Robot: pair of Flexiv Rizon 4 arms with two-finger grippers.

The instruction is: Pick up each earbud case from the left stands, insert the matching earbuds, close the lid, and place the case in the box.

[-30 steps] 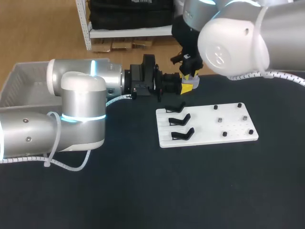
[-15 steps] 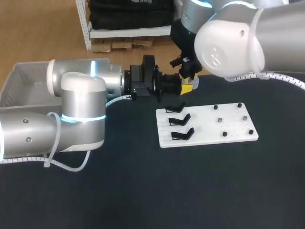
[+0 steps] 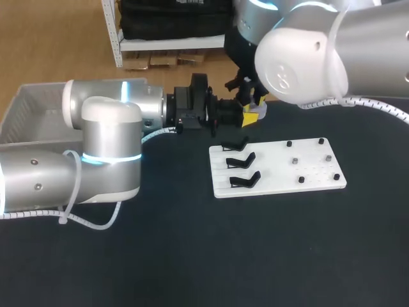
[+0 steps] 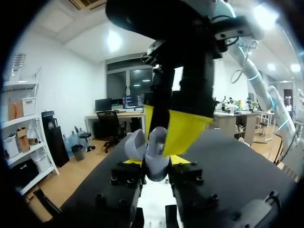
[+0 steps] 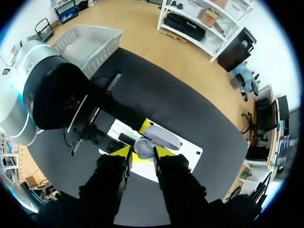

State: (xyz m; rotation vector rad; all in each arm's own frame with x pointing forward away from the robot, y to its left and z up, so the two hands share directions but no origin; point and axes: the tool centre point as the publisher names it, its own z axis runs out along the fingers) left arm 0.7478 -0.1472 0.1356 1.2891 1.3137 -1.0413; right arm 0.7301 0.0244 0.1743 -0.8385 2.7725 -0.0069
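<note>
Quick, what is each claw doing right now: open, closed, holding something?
Left gripper: closed on the earbud case.
Right gripper: right at the same case; cannot be told whether it grips.

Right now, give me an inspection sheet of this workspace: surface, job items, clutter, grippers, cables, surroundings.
Surface: black table with a white flat board on it.
Job's things: pale grey earbud case, lid open; three black stands on the board's left part, no case on them; small dark pieces on its right part; grey plastic box at the table's left.
Clutter: nothing seen.
Grippers: left gripper shut on the case; right gripper directly over it.
Cables: white coiled cable off the left arm; another off the right arm.
Surroundings: white shelf with a black bag, wooden floor, office desks, monitors and chairs.
</note>
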